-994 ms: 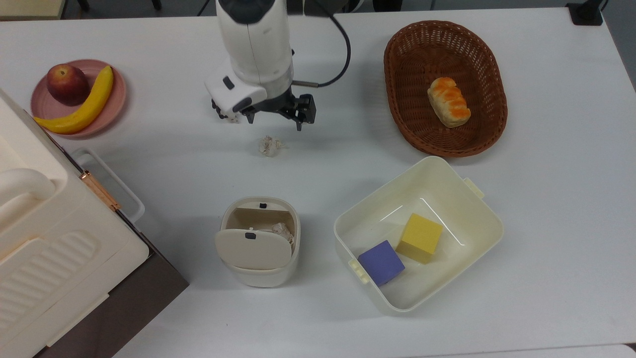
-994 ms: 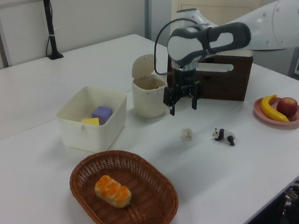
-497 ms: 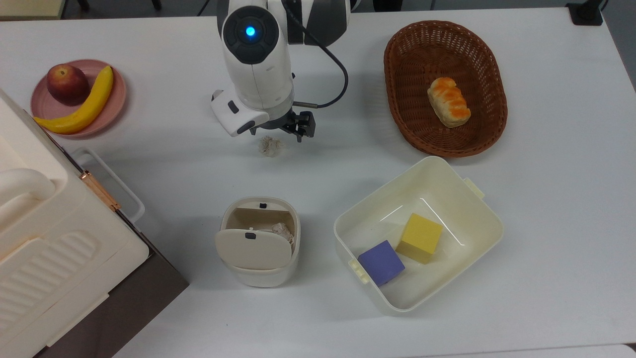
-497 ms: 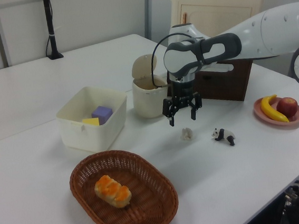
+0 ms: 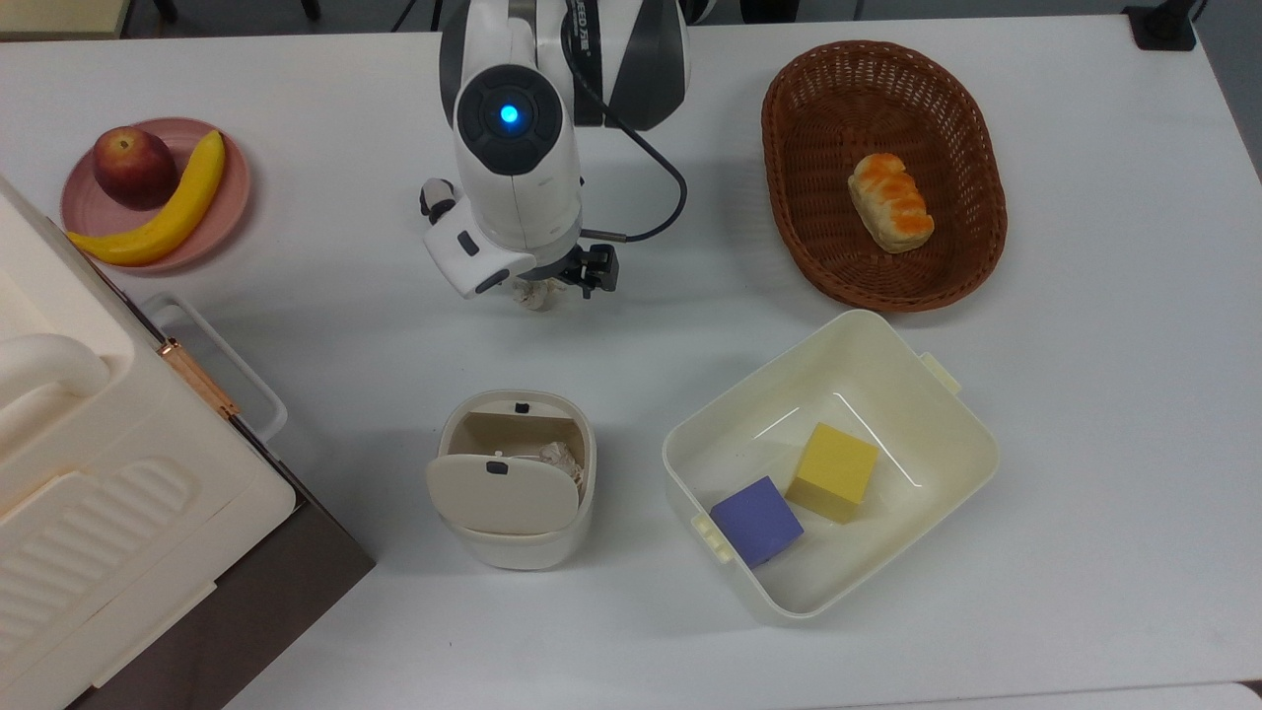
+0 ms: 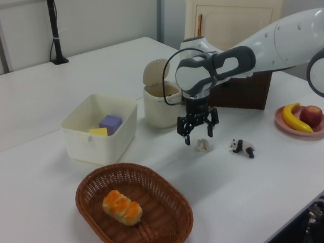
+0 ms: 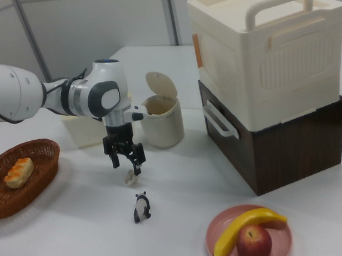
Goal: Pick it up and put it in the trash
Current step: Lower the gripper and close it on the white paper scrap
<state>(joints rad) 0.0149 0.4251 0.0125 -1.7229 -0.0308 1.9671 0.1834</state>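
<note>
The crumpled white paper wad (image 5: 533,295) (image 6: 201,146) (image 7: 129,178) lies on the white table, partly hidden under the arm in the top view. My gripper (image 5: 544,284) (image 6: 199,136) (image 7: 126,166) hangs open just above it, fingers pointing down on either side of the wad without touching it. The trash (image 5: 513,478) (image 6: 161,104) (image 7: 159,126), a small cream bin, stands nearer the top view's bottom with its flap lid tipped open. Another crumpled scrap (image 5: 560,457) sits inside it.
A toy panda (image 6: 242,146) (image 7: 142,206) lies close beside the wad. A cream tub (image 5: 946,434) holds a yellow and a purple cube. A wicker basket (image 5: 789,148) holds bread. A pink plate (image 5: 227,212) carries an apple and a banana. A large cream box (image 5: 89,473) stands at the top view's left.
The arm has come down and moved over the paper wad, its gripper staying open. The wad, bin and other objects have not moved.
</note>
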